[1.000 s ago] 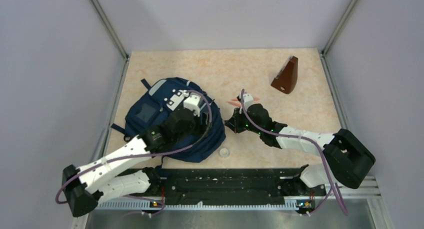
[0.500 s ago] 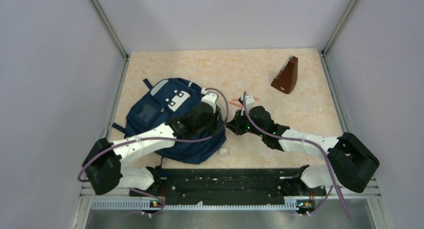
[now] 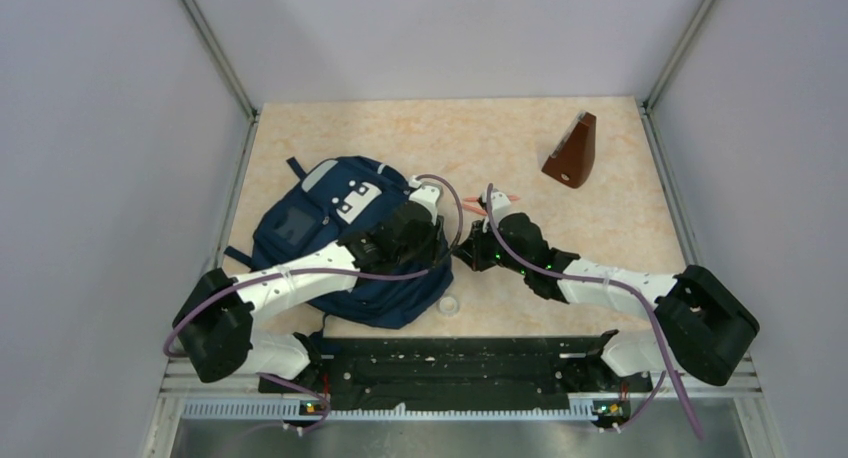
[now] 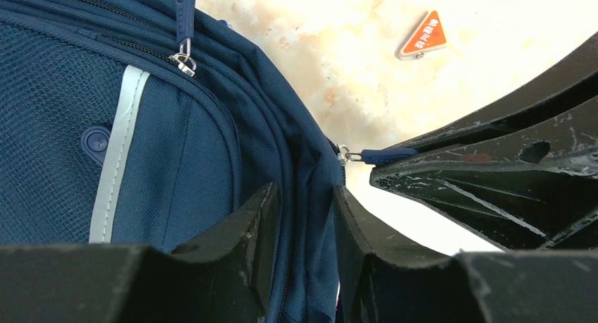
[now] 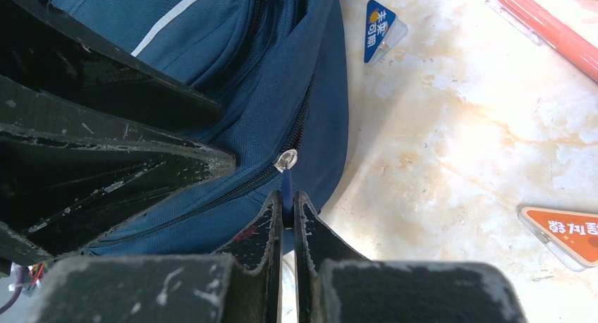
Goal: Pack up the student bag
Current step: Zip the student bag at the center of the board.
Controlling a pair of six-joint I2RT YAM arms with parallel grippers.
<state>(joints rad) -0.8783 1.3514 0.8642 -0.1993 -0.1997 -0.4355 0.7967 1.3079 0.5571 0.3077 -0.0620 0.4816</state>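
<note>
While clamped tight on blue zipper pull (image 5: 287, 189) at right gripper (image 5: 288, 199), hard against student bag (image 5: 268, 90) right edge. Over at left gripper (image 4: 304, 192): half closed astride fold of same edge, real pinch or not, cannot tell. Beyond, lying flat on table (image 3: 520, 148), left of centre.

The marbled beige table (image 3: 520, 148) carries the student bag (image 3: 330, 228). Just right of the bag lie an orange pen (image 5: 557, 34), an orange triangular tag (image 4: 424, 36) and a blue triangular tag (image 5: 377, 28). Farther right stands a brown wedge (image 3: 572, 151).
</note>
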